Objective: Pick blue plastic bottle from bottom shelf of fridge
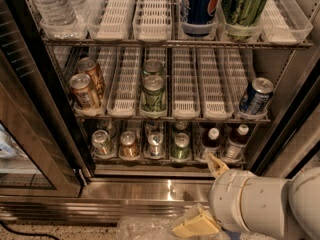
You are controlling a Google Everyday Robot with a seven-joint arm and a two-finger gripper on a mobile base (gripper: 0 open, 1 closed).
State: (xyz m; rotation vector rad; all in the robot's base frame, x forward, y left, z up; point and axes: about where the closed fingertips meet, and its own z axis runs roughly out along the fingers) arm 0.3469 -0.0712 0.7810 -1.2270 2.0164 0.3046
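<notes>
The fridge (pixel 150 186) stands open with three tiers of lane racks. On the shadowed bottom shelf (pixel 165 160), two small white-capped bottles stand at the right. The left one, with dark brown contents and a dark band, is the blue plastic bottle (pixel 210 140). A similar bottle (pixel 235 144) with a paler label stands right of it. My gripper (pixel 206 195) is below and in front of the steel sill, open and empty. One beige finger (pixel 216 166) points up just below the bottles, and the other (pixel 195 225) lies low near the floor.
Several cans (pixel 129 144) fill the bottom shelf's left lanes. The middle shelf holds cans (pixel 152 91) and a blue can (pixel 255 96). Large bottles and cans stand on top. The glass door (pixel 30 134) hangs open on the left. A clear plastic bag (pixel 145 229) lies on the floor.
</notes>
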